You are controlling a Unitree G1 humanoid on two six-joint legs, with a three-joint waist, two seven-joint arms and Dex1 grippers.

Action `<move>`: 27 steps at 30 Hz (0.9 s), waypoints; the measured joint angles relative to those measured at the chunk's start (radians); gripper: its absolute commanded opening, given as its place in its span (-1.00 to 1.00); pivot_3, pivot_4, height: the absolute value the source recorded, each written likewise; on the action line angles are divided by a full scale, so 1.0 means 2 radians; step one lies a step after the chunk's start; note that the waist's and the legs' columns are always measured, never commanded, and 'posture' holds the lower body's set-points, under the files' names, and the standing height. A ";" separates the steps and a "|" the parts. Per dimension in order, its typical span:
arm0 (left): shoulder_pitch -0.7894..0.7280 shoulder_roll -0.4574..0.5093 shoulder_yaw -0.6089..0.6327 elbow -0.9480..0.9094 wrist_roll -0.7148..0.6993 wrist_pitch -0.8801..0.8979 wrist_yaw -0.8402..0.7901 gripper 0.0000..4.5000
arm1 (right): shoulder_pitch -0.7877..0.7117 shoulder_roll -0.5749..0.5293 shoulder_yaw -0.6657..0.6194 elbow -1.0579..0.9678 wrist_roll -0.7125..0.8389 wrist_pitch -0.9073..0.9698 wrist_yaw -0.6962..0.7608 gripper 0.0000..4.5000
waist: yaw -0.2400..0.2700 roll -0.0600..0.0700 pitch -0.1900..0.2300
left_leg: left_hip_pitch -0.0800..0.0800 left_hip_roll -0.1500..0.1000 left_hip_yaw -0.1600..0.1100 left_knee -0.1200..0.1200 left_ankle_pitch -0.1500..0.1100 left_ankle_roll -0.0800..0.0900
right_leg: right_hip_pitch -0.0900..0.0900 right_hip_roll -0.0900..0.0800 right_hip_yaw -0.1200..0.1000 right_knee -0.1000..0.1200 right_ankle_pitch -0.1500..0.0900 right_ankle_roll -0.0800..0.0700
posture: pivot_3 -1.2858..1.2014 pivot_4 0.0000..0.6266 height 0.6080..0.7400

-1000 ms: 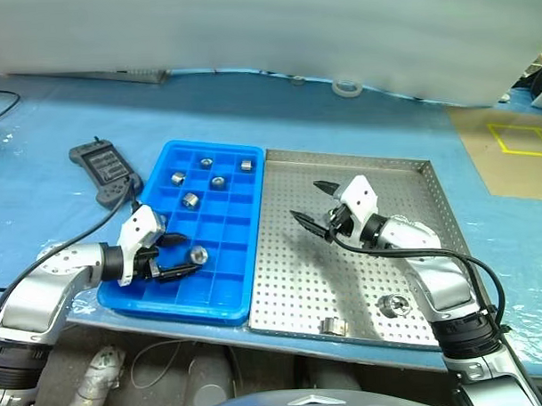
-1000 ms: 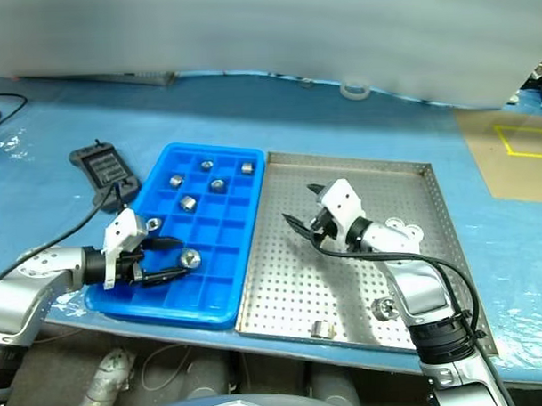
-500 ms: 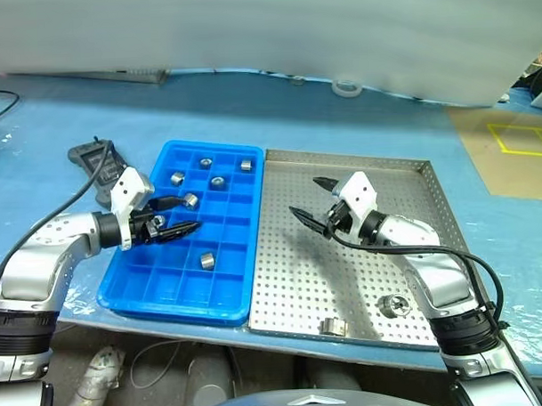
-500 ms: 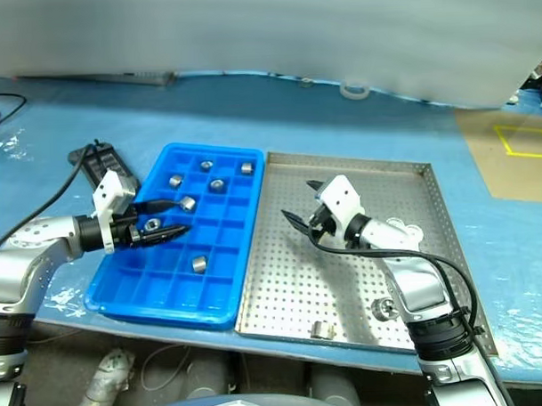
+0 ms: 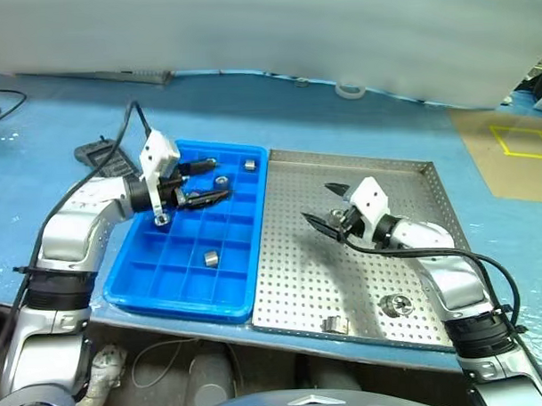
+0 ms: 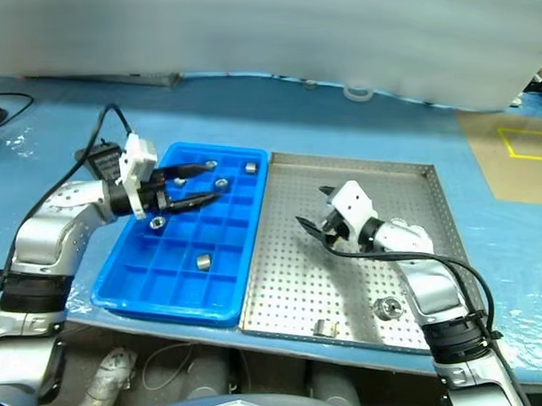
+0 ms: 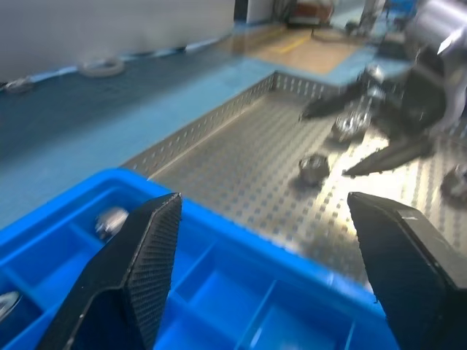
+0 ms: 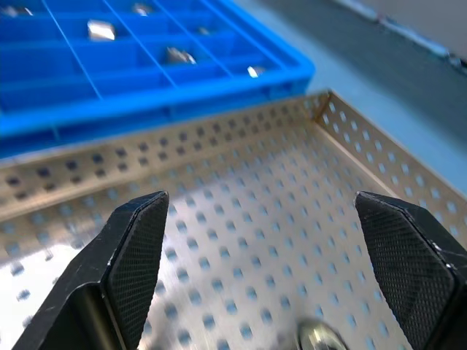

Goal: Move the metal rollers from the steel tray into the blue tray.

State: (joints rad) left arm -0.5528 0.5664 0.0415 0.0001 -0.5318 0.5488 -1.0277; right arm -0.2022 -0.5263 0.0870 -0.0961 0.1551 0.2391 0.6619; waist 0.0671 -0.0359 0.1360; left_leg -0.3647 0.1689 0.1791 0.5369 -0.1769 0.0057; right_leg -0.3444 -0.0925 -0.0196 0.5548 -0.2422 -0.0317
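Left gripper [image 5: 210, 180] hovers over the far half of the blue tray [image 5: 131, 288], fingers spread apart, nothing between them, pointing toward the steel tray [image 5: 292, 282]; right gripper [image 5: 326, 206] hangs over the middle of the steel tray, fingers also wide apart and empty, pointing toward the blue tray; the two trays sit side by side, long edges touching, on a blue-covered table [image 5: 38, 149]. Left eye view: metal rollers in the blue tray — one [image 5: 211, 257] alone in a middle compartment, one [image 5: 162, 220] just below the left gripper body, one [image 5: 221, 180] beside the gripper tips, one [image 5: 249, 164] in the far corner compartment near the steel tray; two more still in the steel tray near its front edge — a roller [image 5: 397, 305] by the right forearm and a roller [image 5: 333, 325] close to the rim; dark grey controller [image 5: 98, 152] lies on the table beyond the left arm, partly hidden by it; a tape ring [image 5: 349, 91] sits at the far side of the table. Right eye view: same layout. Left wrist view: both fingers [image 7: 131, 270] well apart, blue tray compartments below, perforated steel floor beyond, the other gripper [image 7: 365, 127] across it, blurred. Right wrist view: fingers [image 8: 131, 255] wide apart over the perforated floor, blue tray wall beyond with rollers [image 8: 102, 30] in its compartments.
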 measured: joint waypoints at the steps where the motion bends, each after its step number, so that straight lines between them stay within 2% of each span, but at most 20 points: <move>1: -0.003 -0.015 0.000 0.001 -0.006 0.012 0.011 0.70 | 0.001 0.000 -0.002 0.023 -0.002 -0.008 0.000 0.90 | 0.000 0.000 0.000 | 0.000 0.000 0.000 0.000 0.000 0.000 | 0.000 0.000 0.000 0.000 0.000 0.000 | -0.02 -0.52 1.00; 7: -0.005 -0.071 -0.032 0.012 -0.001 0.025 0.044 0.70 | 0.002 0.016 -0.012 0.090 -0.008 -0.036 -0.017 0.90 | -0.001 0.001 0.000 | -0.002 0.001 0.000 0.000 0.001 0.003 | -0.002 0.001 0.000 0.000 0.000 0.000 | -0.03 -0.52 1.00; 13: -0.008 -0.081 -0.043 0.019 0.006 0.024 0.054 0.70 | -0.006 0.036 -0.012 0.114 -0.012 -0.049 -0.025 0.90 | -0.007 0.001 0.000 | -0.002 0.001 0.000 0.001 -0.001 0.005 | -0.001 0.001 -0.001 0.000 0.000 0.000 | -0.04 -0.52 1.00; 16: -0.015 -0.083 -0.043 0.022 0.010 0.018 0.054 0.72 | -0.011 0.048 -0.013 0.128 -0.010 -0.049 -0.021 0.63 | -0.008 0.002 0.000 | -0.002 0.001 0.000 0.002 -0.002 0.004 | 0.000 0.000 -0.001 0.000 0.000 0.000 | -0.04 -0.52 1.00; 21: -0.015 -0.080 -0.043 0.027 0.013 0.019 0.053 0.72 | -0.010 0.055 -0.013 0.135 -0.010 -0.040 -0.019 -0.10 | -0.012 0.002 0.000 | -0.002 0.001 0.000 0.003 -0.002 0.004 | 0.001 0.000 -0.001 0.000 0.000 0.000 | -0.04 -0.52 1.00; 22: -0.015 -0.079 -0.042 0.027 0.013 0.019 0.053 0.72 | -0.010 0.058 -0.013 0.134 -0.010 -0.037 -0.021 -0.20 | -0.012 0.002 0.000 | -0.002 0.001 0.000 0.003 -0.002 0.005 | 0.001 0.000 -0.001 0.000 0.000 0.000 | -0.04 -0.52 1.00; 23: -0.015 -0.078 -0.042 0.027 0.013 0.020 0.053 0.72 | -0.010 0.059 -0.013 0.132 -0.010 -0.034 -0.024 -0.26 | -0.012 0.002 0.000 | -0.002 0.001 0.000 0.002 -0.002 0.005 | 0.001 0.000 -0.001 0.000 0.000 0.000 | -0.04 -0.52 1.00; 27: -0.013 -0.065 -0.039 0.027 0.012 0.023 0.050 0.72 | -0.008 0.061 -0.011 0.105 -0.010 -0.008 -0.027 -0.26 | -0.013 0.003 0.000 | -0.002 0.001 0.000 0.002 -0.002 0.004 | 0.000 0.000 -0.001 0.000 0.000 0.000 | -0.04 -0.52 1.00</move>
State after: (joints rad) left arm -0.5797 0.4360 -0.0365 0.0539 -0.5085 0.5939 -0.9268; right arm -0.2179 -0.4046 0.0641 0.1135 0.1347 0.2236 0.6077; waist 0.0421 -0.0309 0.1358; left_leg -0.3681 0.1703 0.1790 0.5414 -0.1815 0.0146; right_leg -0.3438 -0.0922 -0.0215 0.5539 -0.2423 -0.0321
